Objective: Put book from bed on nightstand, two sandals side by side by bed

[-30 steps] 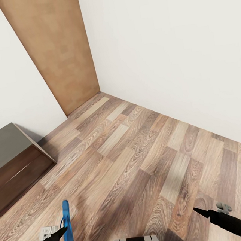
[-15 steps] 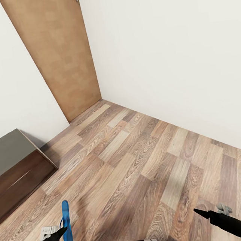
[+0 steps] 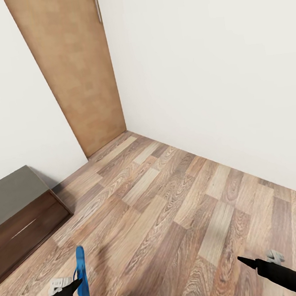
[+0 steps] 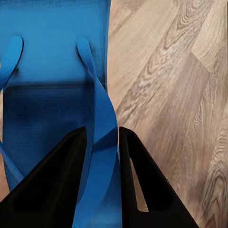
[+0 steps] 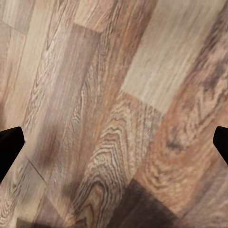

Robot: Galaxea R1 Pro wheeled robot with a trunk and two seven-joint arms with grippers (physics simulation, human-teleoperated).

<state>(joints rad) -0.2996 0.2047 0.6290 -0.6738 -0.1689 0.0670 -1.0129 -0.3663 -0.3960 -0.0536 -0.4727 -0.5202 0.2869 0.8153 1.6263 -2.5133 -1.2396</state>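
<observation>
My left gripper (image 3: 74, 283) is shut on the strap of one bright blue sandal (image 3: 82, 276), holding it on edge just above the wood floor at the lower left of the head view. In the left wrist view the dark fingers (image 4: 71, 166) pinch the strap, with the sandal's sole (image 4: 52, 57) behind them. My right gripper (image 3: 257, 258) hangs low at the lower right, open and empty; its wrist view has one fingertip (image 5: 9, 145) at each side edge over bare planks. The book, the bed and the nightstand are out of view.
I face a room corner: white walls (image 3: 212, 66) meeting a wood-plank floor (image 3: 173, 200), with a light brown door (image 3: 72, 74) at the back left. A low dark brown wooden unit (image 3: 22, 219) with a matte grey top stands against the left wall, cut off by the frame edge.
The whole picture has slid down, so the camera has tilted up; the door handle now shows. Both grippers and the held sandal keep their places in the view.
</observation>
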